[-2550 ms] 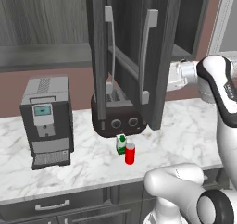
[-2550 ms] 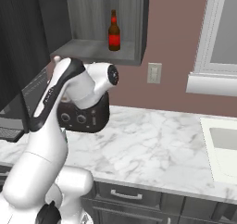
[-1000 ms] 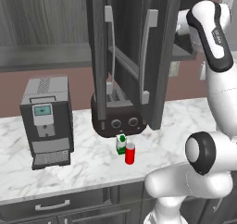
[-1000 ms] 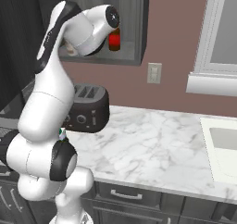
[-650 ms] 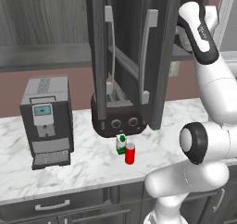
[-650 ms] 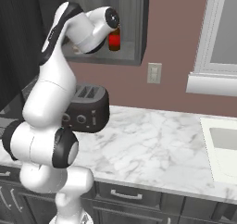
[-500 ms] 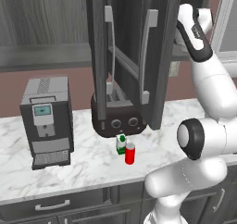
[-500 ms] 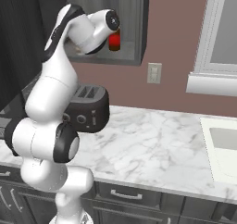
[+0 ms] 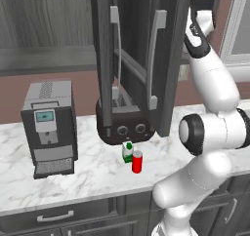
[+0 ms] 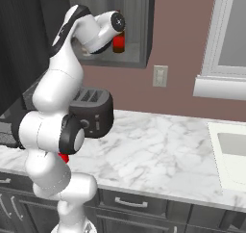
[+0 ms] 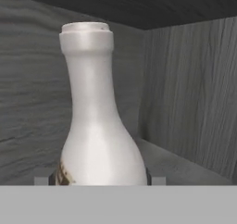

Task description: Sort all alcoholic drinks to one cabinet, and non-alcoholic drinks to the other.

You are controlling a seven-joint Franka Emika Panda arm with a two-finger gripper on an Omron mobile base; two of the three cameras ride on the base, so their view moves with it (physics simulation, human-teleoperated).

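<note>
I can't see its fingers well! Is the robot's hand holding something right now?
Gripper: closed around the pale bottle, holding it upright inside the cabinet.

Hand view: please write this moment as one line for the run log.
gripper: shut on pale bottle | place: inside wall cabinet | beer bottle: on cabinet shelf | red can, green carton: on counter

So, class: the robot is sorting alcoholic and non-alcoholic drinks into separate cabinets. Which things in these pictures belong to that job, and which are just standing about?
Belong to the job:
- pale bottle
- beer bottle
- red can
- green-and-white carton
- open cabinet

Standing about:
- toaster
- coffee machine
- wall socket
- sink
</note>
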